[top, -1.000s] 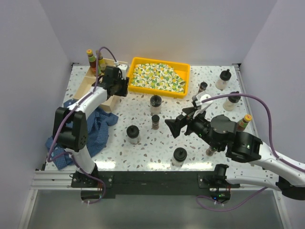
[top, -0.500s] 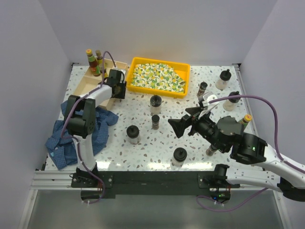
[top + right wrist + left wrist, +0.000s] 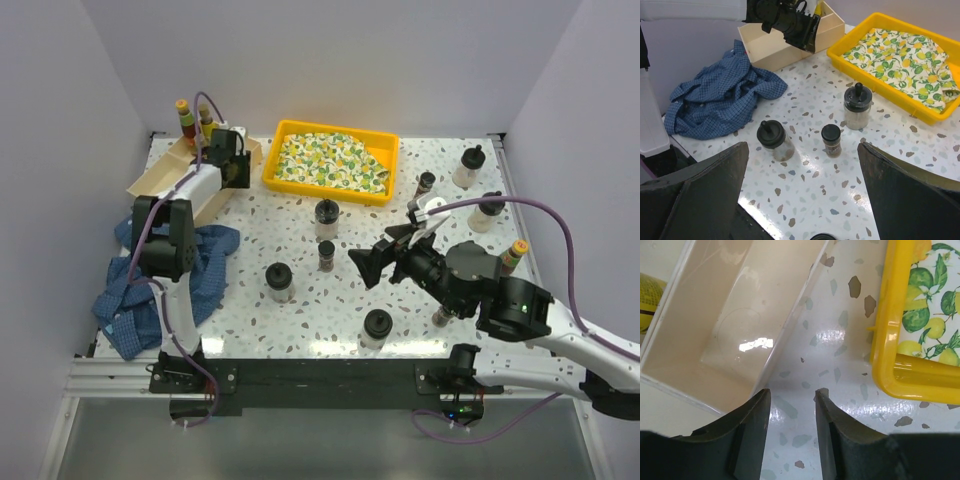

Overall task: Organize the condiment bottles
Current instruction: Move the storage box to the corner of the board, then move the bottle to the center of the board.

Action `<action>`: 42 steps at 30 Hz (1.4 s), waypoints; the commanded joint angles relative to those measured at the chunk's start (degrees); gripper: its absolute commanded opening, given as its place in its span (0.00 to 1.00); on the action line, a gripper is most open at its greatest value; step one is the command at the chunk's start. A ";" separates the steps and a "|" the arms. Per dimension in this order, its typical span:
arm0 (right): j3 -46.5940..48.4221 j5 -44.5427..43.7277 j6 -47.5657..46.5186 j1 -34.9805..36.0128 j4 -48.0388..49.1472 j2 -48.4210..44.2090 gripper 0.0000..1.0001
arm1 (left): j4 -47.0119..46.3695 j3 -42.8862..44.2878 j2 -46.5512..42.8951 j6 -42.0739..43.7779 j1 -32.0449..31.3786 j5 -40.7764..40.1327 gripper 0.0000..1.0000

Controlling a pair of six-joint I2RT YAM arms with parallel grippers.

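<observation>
Hovering beside the wooden box (image 3: 740,325), the left tool (image 3: 792,392) stood narrowly parted and empty; the right tool (image 3: 803,147) gaped wide, empty, above condiment bottles (image 3: 774,140) scattered upright across the speckled desk (image 3: 805,200).

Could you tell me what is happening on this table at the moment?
The two arms are sorting condiment bottles, and neither holds one now. The left gripper, jaws slightly apart and empty, is between the wooden box and the yellow tray. The right gripper hangs wide open near a brown spice jar and a clear bottle.
</observation>
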State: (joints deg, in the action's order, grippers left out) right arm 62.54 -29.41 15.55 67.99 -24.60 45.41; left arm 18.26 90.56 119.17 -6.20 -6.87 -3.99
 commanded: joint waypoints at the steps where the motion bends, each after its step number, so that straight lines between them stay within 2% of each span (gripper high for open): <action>1: 2.67 -0.91 0.01 0.13 2.45 1.08 0.95 | -0.34 4.09 -0.96 2.24 1.07 1.86 0.46; 6: 2.32 -2.05 0.71 0.13 1.84 2.66 0.95 | 1.86 4.88 -5.43 1.89 0.20 7.58 0.49; 9: 1.09 -2.67 1.94 0.13 1.40 4.33 0.95 | 4.14 6.72 -9.04 2.06 -0.68 11.27 0.57; 10: 0.83 -2.85 2.81 0.22 1.14 4.77 0.95 | 5.98 8.56 -10.44 2.07 -0.95 12.33 0.69; 13: 0.91 -5.56 5.44 0.13 -1.14 8.11 0.95 | 8.19 10.68 -14.47 2.24 -1.39 16.62 0.85; 14: 1.78 -6.79 6.15 0.13 -2.28 10.21 0.95 | 8.45 10.69 -15.72 2.33 -1.47 17.78 1.00; 17: 5.55 -11.28 8.96 -1.35 -9.40 16.00 0.95 | 7.50 7.71 -21.60 1.72 -1.65 21.82 1.00; 19: 7.32 -10.50 11.51 -3.64 -14.56 18.13 0.95 | 6.44 3.25 -25.72 1.54 -1.65 25.15 1.00; 21: 9.26 -7.26 13.96 -10.13 -17.92 20.15 0.95 | 5.65 -0.63 -28.28 1.28 -1.65 27.27 1.00; 22: 9.35 -4.98 14.33 -12.68 -19.85 20.51 0.95 | 3.12 -5.44 -31.34 -0.47 -1.83 28.41 1.00; 26: 8.91 -4.87 14.60 -28.49 -20.23 20.95 0.95 | -5.87 -19.44 -40.06 -8.21 -1.92 27.56 1.00; 28: 10.66 -3.64 12.93 -34.56 -19.79 23.48 0.94 | -4.91 -22.52 -42.52 -8.31 -1.83 24.84 1.00; 30: 13.21 -6.70 10.57 -40.28 -18.91 25.42 0.95 | -4.64 -23.85 -43.93 -8.22 -1.83 23.59 1.00; 33: 18.22 -11.71 11.25 -46.79 -21.62 28.94 0.95 | -10.50 -28.93 -47.80 -10.66 -1.91 25.34 1.00; 37: 18.32 -14.00 12.92 -55.57 -23.21 24.22 0.94 | -13.95 -32.73 -52.89 -14.80 -1.04 20.96 1.00; 42: 15.86 -21.37 15.38 -62.26 -29.44 20.95 0.92 | -15.71 -33.96 -52.39 -18.40 -0.68 24.45 1.00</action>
State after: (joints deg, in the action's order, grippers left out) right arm 78.61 -42.19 28.27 9.43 -48.29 70.02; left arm 8.93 57.34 66.94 -19.92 -8.01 18.85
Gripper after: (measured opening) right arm 0.926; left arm 0.997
